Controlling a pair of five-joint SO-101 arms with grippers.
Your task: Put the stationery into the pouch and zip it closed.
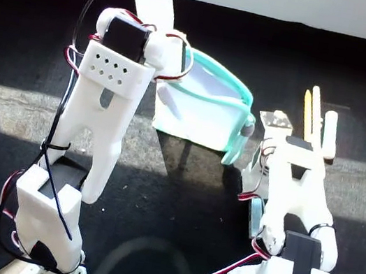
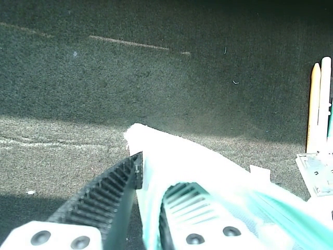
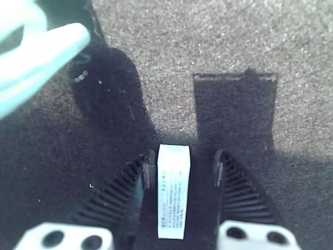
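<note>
**Pouch pinched at one edge, stationery beside it**

On my high view the pouch [image 1: 205,109] lies in the upper middle of the frame, white with a teal rim, its mouth gaping toward the top. The left gripper [image 1: 172,57] sits at the pouch's left edge. From that arm's wrist camera I see the left gripper [image 2: 152,179] closed on the pouch [image 2: 208,166], with one ribbed black finger [image 2: 104,203] outside the white fabric and the other under it.

Just right of the pouch is the right gripper [image 1: 275,125]. Its wrist camera shows a white printed piece [image 3: 173,192] sitting within the right gripper [image 3: 183,160]. I cannot tell whether it is clamped or only lying there (the glare does not help).

Further right, in the upper right of the high view, a yellow stick [image 1: 306,110] and a white stick [image 1: 329,134] lie on the dark mat [image 1: 179,200], near each other and apart from the pouch.
</note>
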